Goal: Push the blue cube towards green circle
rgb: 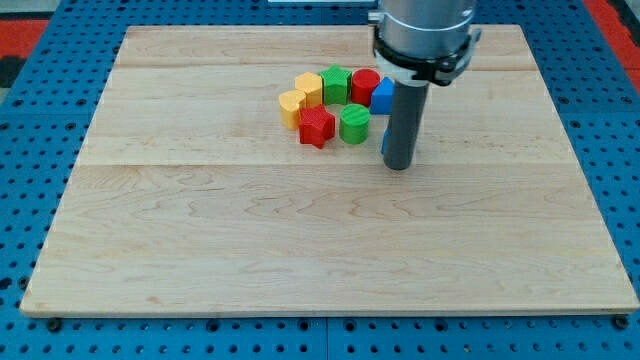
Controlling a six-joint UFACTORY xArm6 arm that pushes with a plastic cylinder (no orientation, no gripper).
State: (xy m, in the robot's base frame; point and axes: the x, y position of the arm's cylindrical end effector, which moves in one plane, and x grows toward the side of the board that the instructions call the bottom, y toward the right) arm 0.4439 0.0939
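Observation:
The green circle (353,122), a round green block, stands in a cluster of blocks near the board's top middle. A blue block (382,96) sits at the cluster's right end, partly hidden by the arm, but I can see its triangular top. A thin blue sliver (383,140) shows at the rod's left edge, and the rest of that block is hidden behind the rod. My tip (398,166) rests on the board just right of and below the green circle.
The cluster also holds a red star (317,126), two yellow blocks (308,88) (292,107), a green block (335,84) and a red cylinder (364,85). The wooden board (300,240) lies on a blue pegboard.

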